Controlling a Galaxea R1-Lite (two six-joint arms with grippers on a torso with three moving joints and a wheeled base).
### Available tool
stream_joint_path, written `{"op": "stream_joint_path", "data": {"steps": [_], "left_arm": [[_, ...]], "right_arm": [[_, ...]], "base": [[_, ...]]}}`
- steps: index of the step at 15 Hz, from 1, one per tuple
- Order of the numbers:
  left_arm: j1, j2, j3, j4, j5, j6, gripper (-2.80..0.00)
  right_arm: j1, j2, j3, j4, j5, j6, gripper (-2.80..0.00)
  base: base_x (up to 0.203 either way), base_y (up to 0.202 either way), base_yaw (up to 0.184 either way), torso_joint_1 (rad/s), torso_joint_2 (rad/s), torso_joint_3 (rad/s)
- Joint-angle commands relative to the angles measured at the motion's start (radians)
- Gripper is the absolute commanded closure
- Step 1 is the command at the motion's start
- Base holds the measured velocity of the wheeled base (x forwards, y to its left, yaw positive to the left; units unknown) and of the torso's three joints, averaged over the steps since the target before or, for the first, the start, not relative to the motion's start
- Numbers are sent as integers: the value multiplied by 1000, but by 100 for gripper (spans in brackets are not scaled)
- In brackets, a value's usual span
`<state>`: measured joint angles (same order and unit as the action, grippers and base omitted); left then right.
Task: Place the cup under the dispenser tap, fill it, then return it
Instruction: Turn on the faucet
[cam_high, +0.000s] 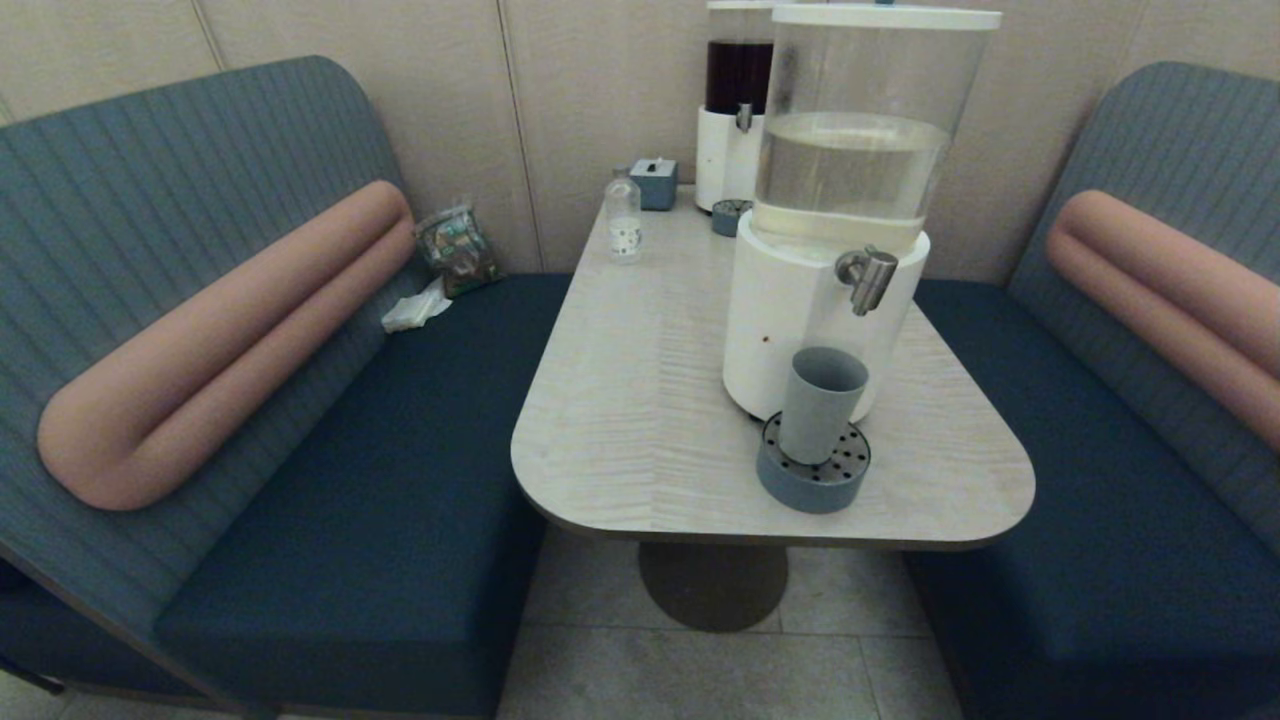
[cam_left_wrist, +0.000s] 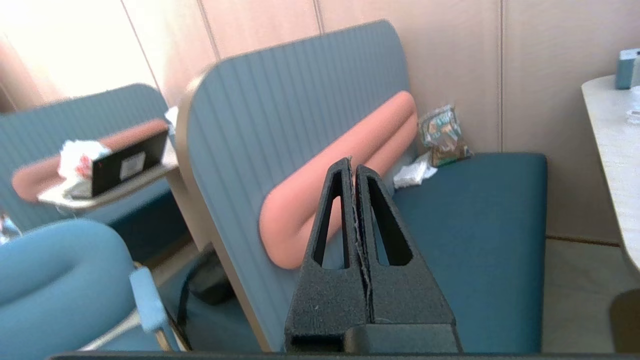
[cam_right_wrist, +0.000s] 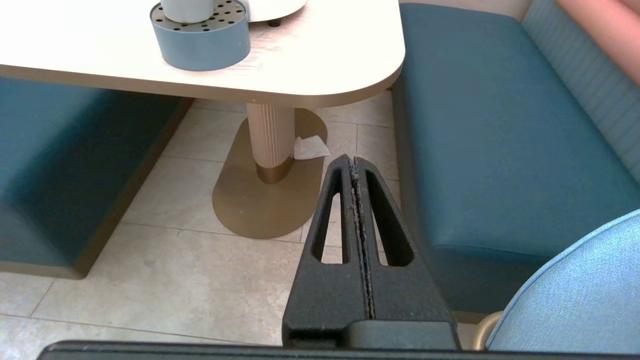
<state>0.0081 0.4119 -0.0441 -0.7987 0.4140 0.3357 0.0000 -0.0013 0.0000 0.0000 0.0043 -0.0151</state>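
Observation:
The grey-blue cup (cam_high: 820, 403) stands upright on the round drip tray (cam_high: 812, 475), below and slightly left of the brushed-silver dispenser tap (cam_high: 868, 278) of the large clear-water dispenser (cam_high: 845, 200). Only the cup's base (cam_right_wrist: 187, 9) shows in the right wrist view, on the tray (cam_right_wrist: 202, 37). Neither arm appears in the head view. My left gripper (cam_left_wrist: 353, 162) is shut and empty, off to the left over the bench seat. My right gripper (cam_right_wrist: 353, 159) is shut and empty, low over the floor in front of the table's near right corner.
A smaller dark-liquid dispenser (cam_high: 735, 110), a clear bottle (cam_high: 623, 218) and a small blue box (cam_high: 654, 183) stand at the table's far end. Blue benches (cam_high: 380, 480) flank the table (cam_high: 640, 400). A snack bag (cam_high: 458, 250) and tissue (cam_high: 415, 308) lie on the left bench.

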Motion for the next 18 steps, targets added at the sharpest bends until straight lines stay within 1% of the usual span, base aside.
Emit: {"op": "stream_joint_path", "data": {"steps": [1,2,4,5,7,8,10,11,12,13,14,15,16,17,18], "left_arm": [[32,-113,15,47,-23,1,0],[38,-136,21,107,-50,-1,0],[40,-142,43,137,-146,-16,0],[29,-160,44,190,-164,-20,0],[6,-249,44,310,-196,-25,0],[3,-293,44,375,-218,-38,0],[-1,-367,44,504,-268,-83,0],[-3,-402,45,582,-292,-94,0],[-3,-415,44,617,-305,-114,0],[-3,-413,44,633,-324,-164,0],[-3,-413,44,674,-367,-185,0],[-3,-413,44,723,-392,-192,0],[-3,-413,44,748,-411,-214,0],[-3,-413,44,770,-412,-236,0],[-4,-413,44,805,-422,-243,0]], "right_arm": [[0,1,0,0,0,-2,0],[0,1,0,0,0,0,0],[0,1,0,0,0,0,0],[0,1,0,0,0,-1,0],[0,1,0,0,0,0,0],[0,1,0,0,0,0,0],[0,1,0,0,0,-2,0],[0,1,0,0,0,0,0],[0,1,0,0,0,0,0],[0,1,0,0,0,-1,0],[0,1,0,0,0,-2,0],[0,1,0,0,0,0,0],[0,1,0,0,0,0,0],[0,1,0,0,0,-2,0],[0,1,0,0,0,-2,0]], "base": [[0,0,0,0,0,0],[0,0,0,0,0,0],[0,0,0,0,0,0],[0,0,0,0,0,0],[0,0,0,0,0,0],[0,0,0,0,0,0],[0,0,0,0,0,0],[0,0,0,0,0,0],[0,0,0,0,0,0],[0,0,0,0,0,0],[0,0,0,0,0,0],[0,0,0,0,0,0],[0,0,0,0,0,0],[0,0,0,0,0,0],[0,0,0,0,0,0]]}}
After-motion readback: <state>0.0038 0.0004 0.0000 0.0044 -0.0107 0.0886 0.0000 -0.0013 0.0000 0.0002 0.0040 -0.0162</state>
